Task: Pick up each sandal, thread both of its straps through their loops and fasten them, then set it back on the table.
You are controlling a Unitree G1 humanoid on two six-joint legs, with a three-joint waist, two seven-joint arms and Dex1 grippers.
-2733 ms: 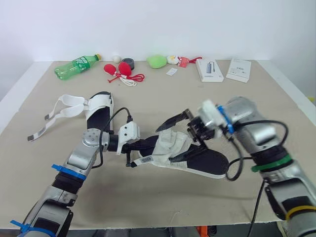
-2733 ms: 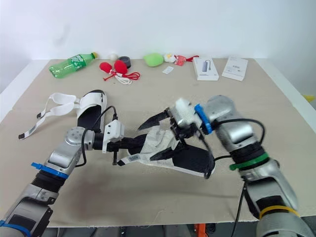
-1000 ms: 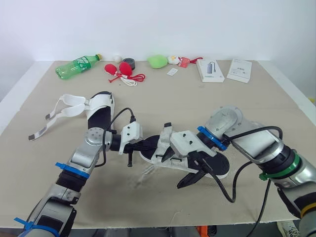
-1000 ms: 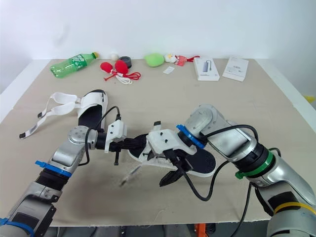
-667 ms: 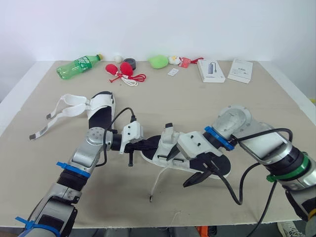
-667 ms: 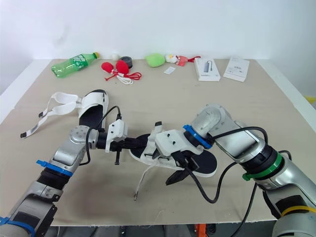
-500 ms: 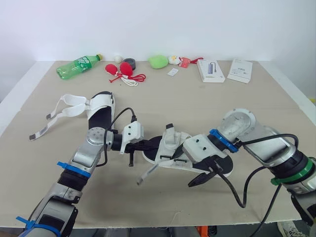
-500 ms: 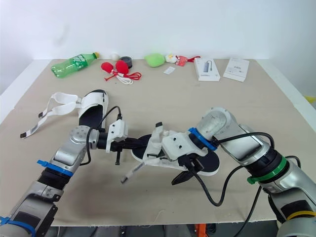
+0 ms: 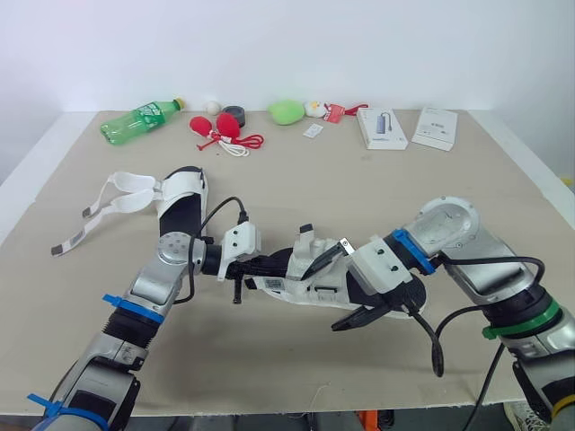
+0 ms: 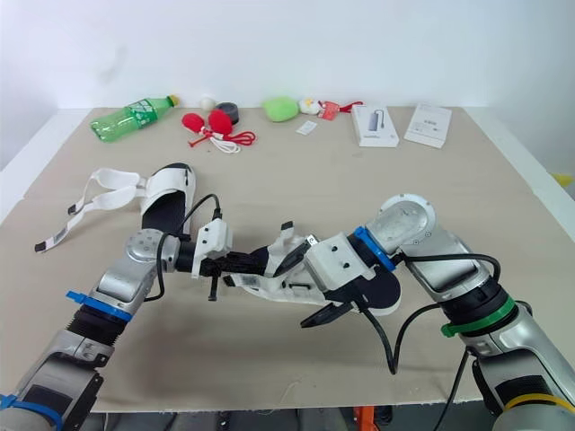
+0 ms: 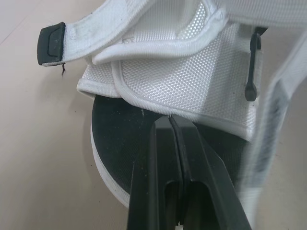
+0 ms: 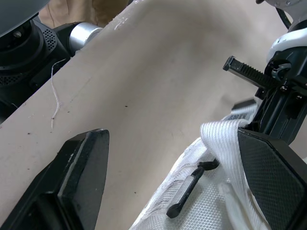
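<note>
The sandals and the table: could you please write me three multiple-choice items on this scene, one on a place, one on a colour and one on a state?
1. Where does the unheld sandal lie on the table?
A. on the robot's left side
B. by the right edge
C. at the near edge

2. What colour is the bottle at the far edge?
A. red
B. blue
C. green

3. The left gripper is:
A. wide open
B. shut on the held sandal's white upper
C. shut on the bottle

Answers: 1 A, it lies left of centre with its straps loose; 2 C, its plastic is green; 3 B, the left wrist view shows it pinching the mesh edge.
</note>
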